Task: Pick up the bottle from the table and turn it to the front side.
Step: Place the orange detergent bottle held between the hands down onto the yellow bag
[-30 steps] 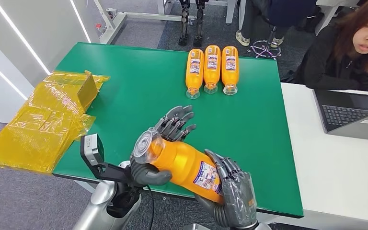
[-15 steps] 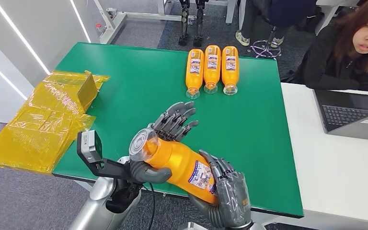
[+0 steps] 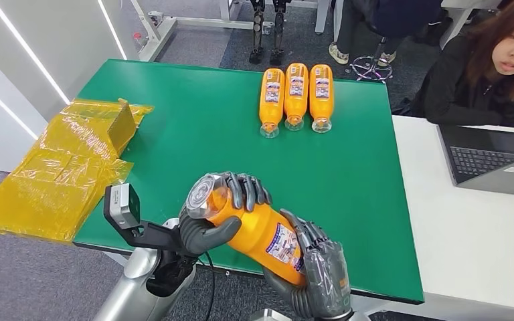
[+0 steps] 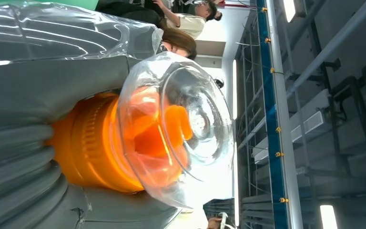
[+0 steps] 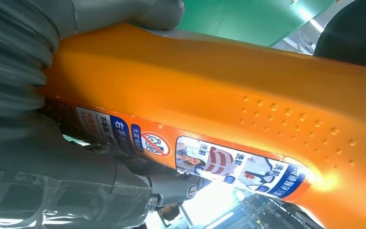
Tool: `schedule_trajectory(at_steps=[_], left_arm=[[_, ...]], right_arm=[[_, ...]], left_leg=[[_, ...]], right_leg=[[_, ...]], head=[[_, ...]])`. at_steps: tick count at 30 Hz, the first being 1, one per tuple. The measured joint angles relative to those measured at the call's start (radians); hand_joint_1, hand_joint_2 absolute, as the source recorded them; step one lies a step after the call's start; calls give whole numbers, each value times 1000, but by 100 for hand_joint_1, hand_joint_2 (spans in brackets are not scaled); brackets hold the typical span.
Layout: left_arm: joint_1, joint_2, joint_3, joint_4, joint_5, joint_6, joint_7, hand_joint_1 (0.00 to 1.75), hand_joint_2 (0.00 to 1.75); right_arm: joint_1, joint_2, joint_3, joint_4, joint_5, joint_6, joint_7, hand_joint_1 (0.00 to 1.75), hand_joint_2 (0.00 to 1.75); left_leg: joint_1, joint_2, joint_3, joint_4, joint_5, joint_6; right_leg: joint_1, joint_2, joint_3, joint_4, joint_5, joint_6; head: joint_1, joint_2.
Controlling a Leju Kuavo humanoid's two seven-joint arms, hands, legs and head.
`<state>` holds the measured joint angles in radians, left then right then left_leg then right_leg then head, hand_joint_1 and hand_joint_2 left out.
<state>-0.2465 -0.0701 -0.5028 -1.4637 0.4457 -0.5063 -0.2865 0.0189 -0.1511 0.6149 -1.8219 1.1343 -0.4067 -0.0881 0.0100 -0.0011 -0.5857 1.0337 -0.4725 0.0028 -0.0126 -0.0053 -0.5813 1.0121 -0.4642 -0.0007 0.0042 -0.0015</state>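
1. While the green rectangular table (image 3: 194,127) carries three orange bottles (image 3: 296,97) at its far edge, the task's orange plastic bottle (image 3: 258,231) is lifted above its near edge.
2. Right hand (image 3: 318,271) wraps the bottle's base, probably to support it.
3. Left hand (image 3: 217,214) has fingers (image 3: 244,187) curled over the neck beside the clear cap (image 4: 181,124), likely to rotate it.

A green table (image 3: 194,120) carried three orange bottles (image 3: 296,95) near its far edge, lying side by side and touching or nearly so, their clear caps pointing toward the robot and their labels facing up. A white table (image 3: 468,234) stood against the green one's right side, with a laptop (image 3: 492,160) on it. On the left end of the green table lay a heap of yellow plastic wrap (image 3: 63,167).
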Motion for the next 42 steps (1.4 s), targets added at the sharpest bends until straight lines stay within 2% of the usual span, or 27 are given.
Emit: schedule_trajectory(at_steps=[6,10,19,24,29,34,42], left_arm=[[0,1,-2,0,3,4,-1,175,175],[0,2,-2,0,6,14,-5,175,175],[-2,13,-2,1,-8,55,-9,175,175],[-10,25,0,12,-100,121,-31,175,175],[-20,37,7,29,-166,157,-42,175,175],[-55,61,36,54,-435,301,-64,175,175],[-197,128,82,169,-967,485,-64,175,175]], right_arm=[[-1,0,0,0,-4,-10,-4,175,175],[-4,0,0,1,-12,-18,-9,0,175],[-20,16,8,11,-39,-66,-39,0,175],[-19,18,8,23,-33,-142,-50,0,175],[-17,18,8,32,-37,-170,-60,0,175],[-19,20,15,38,-43,-190,-70,0,175],[-58,21,38,79,-94,-213,-89,0,175]], left_leg=[[0,0,0,0,0,0],[0,0,0,0,0,0],[0,0,0,0,0,0],[0,0,0,0,0,0],[0,0,0,0,0,0],[0,0,0,0,0,0],[1,0,0,0,1,-1]], right_leg=[[0,0,0,0,0,0],[0,0,0,0,0,0],[0,0,0,0,0,0],[0,0,0,0,0,0],[0,0,0,0,0,0],[0,0,0,0,0,0],[0,0,0,1,1,-1]], head=[[0,0],[0,0],[0,0],[0,0],[0,0],[0,0],[0,0]])
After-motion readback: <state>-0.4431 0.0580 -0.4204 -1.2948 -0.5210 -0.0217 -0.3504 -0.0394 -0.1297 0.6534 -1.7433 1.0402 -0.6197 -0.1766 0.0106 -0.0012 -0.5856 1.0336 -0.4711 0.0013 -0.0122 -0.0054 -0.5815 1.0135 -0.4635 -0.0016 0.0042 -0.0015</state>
